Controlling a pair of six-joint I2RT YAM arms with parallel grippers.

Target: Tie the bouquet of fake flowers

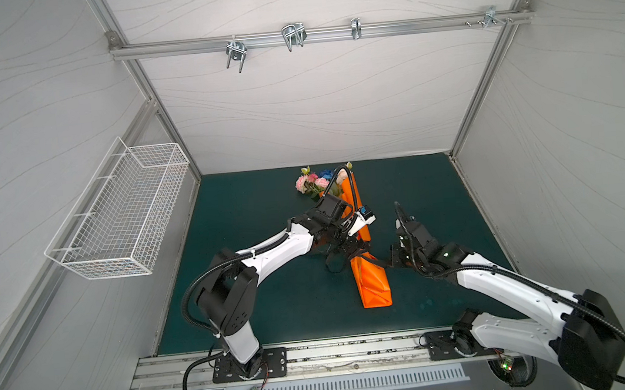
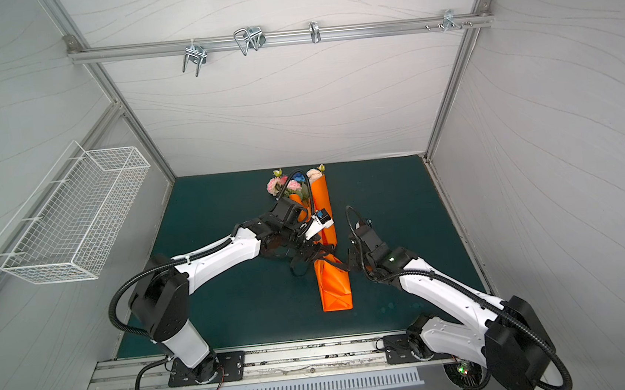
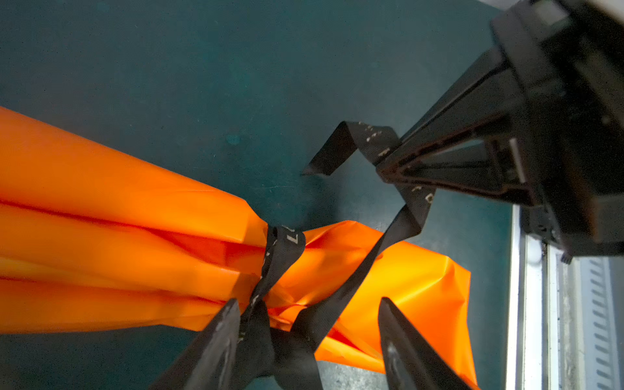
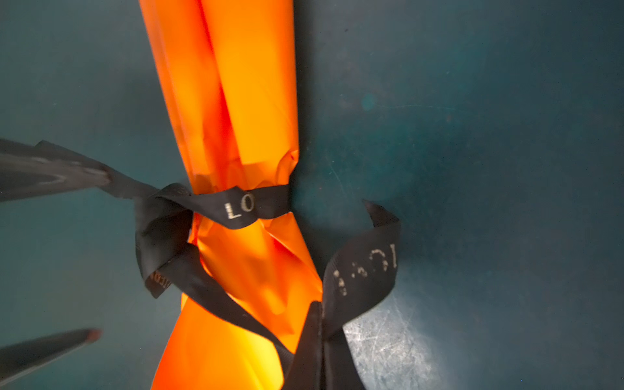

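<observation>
At the middle of the dark green tabletop [image 1: 266, 304], the bouquet of fake flowers [image 1: 312, 182] lies rolled in a sheet of orange paper [image 1: 373, 287]. Its pink, peach and blue blossoms are toward the far edge, and the folded foot of the wrap points to the near edge. A black printed ribbon [image 4: 236, 206] circles the pinched waist of the wrap and is crossed into a knot [image 4: 162, 229] on the side facing the left arm.

The left gripper [image 3: 308, 300] hovers low over that knot, its fingers spread wide to either side of it and clamping nothing. The right gripper [image 4: 318, 314], just beside the wrap on the opposite side, is pressed together on one free end of the ribbon. That end runs slantwise across the orange paper, and its short tail curls above the mat.

The tie looks well advanced: the wrap is cinched and a first knot appears formed. Whether it is snug enough to hold cannot be told from these views. What seems left is to draw the ends tight or add a second crossing, then let go of the ribbon.
</observation>
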